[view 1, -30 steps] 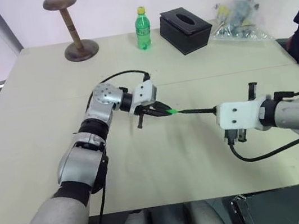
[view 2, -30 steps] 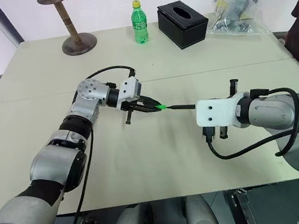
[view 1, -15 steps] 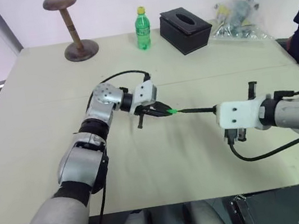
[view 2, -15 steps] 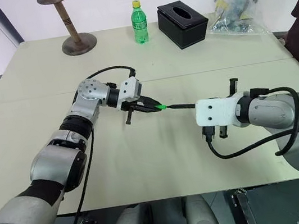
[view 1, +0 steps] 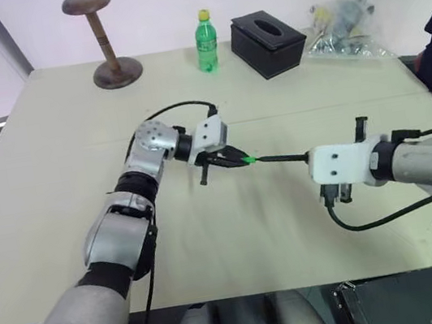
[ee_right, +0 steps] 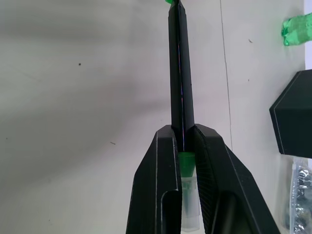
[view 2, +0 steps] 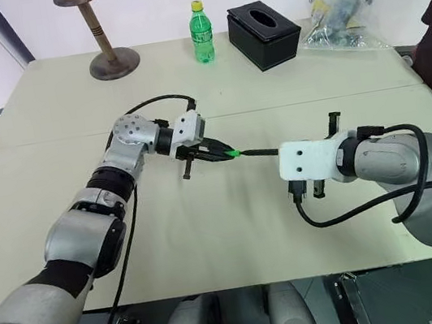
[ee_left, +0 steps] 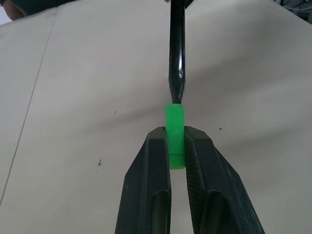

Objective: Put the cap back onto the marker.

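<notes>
The left gripper (ee_left: 175, 146) has its two black jaws pinched tight on the tiny bright green plastic cap (ee_left: 175, 131), whose open mouth sticks out past the fingertips. The right gripper (ee_right: 184, 141) has its jaws clamped on the rear of the thin black marker (ee_right: 180, 68), a pale green end piece showing between them. Marker and cap are both held in the air above the pale beige counter (view 1: 235, 233), between the two arms, with the marker's front end just at the mouth of the cap; whether the tip has entered cannot be told. By my judgement the step in hand is the seating itself: the barrel and the cap look close to one line in the left wrist view, so the right arm should push straight along the barrel while the left holds firm, with no sideways drift, since a slim pen gripped at its far end will lever easily. Both grips should hold until the cap sits home. Further out, at the far edge of the counter, stand a wooden hat stand (view 1: 104, 40), a green bottle with a yellow lid (view 1: 206, 42), a black tissue box (view 1: 268, 42) and a clear plastic bag (view 1: 343, 27).
</notes>
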`<state>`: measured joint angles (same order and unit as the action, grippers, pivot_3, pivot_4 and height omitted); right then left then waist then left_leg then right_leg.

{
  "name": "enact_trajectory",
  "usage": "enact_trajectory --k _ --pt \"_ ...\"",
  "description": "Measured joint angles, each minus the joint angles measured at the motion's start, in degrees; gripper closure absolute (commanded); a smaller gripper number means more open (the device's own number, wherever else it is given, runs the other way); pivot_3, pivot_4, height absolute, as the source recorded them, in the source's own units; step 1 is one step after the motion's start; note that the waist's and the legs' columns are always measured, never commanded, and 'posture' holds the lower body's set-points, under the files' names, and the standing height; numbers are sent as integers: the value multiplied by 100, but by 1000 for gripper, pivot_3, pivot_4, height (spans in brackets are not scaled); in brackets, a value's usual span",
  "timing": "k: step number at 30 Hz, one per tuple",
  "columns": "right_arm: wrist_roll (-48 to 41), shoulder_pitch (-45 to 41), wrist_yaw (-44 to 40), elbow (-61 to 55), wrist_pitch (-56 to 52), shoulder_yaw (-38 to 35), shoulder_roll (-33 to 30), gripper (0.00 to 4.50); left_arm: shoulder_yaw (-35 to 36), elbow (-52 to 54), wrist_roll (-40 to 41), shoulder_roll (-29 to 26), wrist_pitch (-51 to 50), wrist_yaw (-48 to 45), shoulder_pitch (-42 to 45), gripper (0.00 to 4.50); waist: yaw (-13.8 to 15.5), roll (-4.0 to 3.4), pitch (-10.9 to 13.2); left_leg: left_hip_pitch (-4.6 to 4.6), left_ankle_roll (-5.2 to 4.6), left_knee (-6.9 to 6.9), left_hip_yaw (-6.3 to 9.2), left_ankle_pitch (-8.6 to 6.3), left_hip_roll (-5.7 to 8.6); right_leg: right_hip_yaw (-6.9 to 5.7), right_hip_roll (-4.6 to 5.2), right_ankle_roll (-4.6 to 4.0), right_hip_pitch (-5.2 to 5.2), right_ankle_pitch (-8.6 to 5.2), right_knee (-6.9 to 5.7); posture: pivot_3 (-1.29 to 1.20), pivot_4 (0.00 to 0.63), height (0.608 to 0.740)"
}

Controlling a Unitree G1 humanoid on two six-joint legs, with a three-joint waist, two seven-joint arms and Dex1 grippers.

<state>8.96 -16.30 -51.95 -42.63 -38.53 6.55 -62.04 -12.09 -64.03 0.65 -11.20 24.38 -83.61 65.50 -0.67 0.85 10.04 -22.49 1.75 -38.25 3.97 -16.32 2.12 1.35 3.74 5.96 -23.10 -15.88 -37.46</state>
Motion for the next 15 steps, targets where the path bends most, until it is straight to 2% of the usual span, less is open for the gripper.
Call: enact_trajectory --k 15 --pt "273 -353 -38 76 66 411 92 4462 128 18 3 9 -141 -235 -1 4500 0 0 0 -1 0 0 0 0 1 0 -1 0 -2 0 -1 0 150 740"
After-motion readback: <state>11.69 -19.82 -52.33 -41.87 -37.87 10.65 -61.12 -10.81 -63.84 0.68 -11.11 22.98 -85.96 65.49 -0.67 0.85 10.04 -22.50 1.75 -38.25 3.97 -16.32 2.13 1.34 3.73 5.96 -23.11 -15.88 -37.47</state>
